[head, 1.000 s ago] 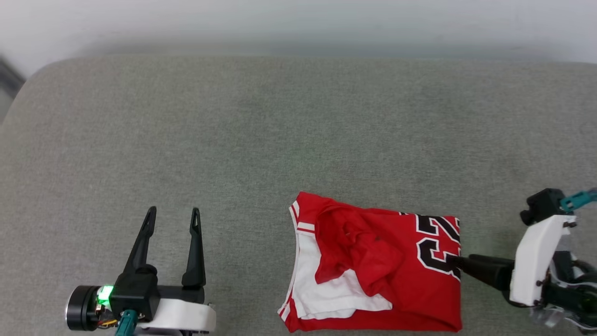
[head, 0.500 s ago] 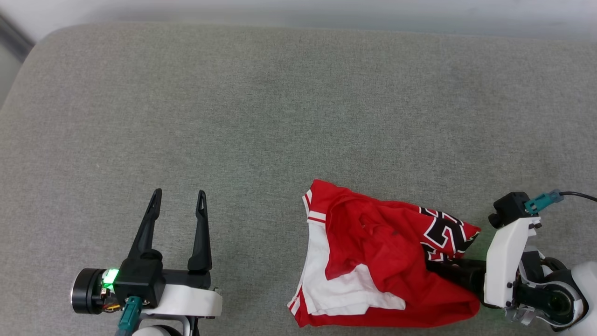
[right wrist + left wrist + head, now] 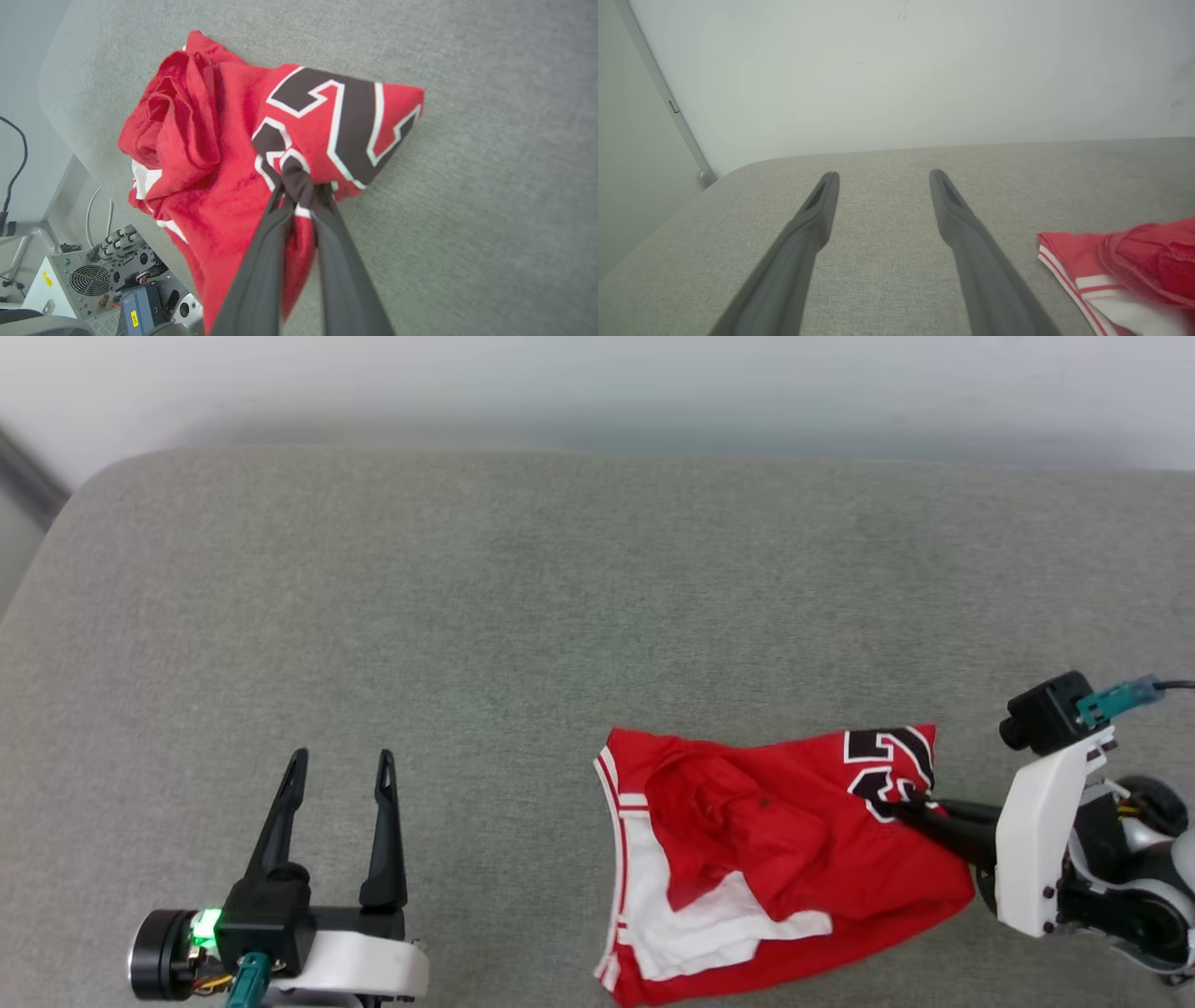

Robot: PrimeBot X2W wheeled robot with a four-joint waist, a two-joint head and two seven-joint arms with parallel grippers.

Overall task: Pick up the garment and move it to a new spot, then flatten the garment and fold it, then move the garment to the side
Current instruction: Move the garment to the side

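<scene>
The garment (image 3: 775,840), a red jersey with white sleeve parts and black number lettering, lies crumpled at the front right of the grey cushion (image 3: 523,616). My right gripper (image 3: 901,807) reaches in from the right and is shut on the garment's right edge by the lettering; in the right wrist view the fingertips pinch a bunch of fabric (image 3: 299,179). That edge is lifted and pulled into a peak. My left gripper (image 3: 338,765) stands open over bare cushion at the front left, apart from the garment (image 3: 1125,270), with nothing between its fingers (image 3: 822,200).
The cushion's rounded back left corner (image 3: 103,476) meets a pale wall (image 3: 597,383). Beyond the cushion's front edge, the right wrist view shows electronics boxes with a fan (image 3: 88,280) and cables. Bare cushion stretches behind and left of the garment.
My right gripper has shut on the garment's right edge and lifted it, pulling the lettered part up and back. The head camera shifted between frames. The left gripper stays open.
</scene>
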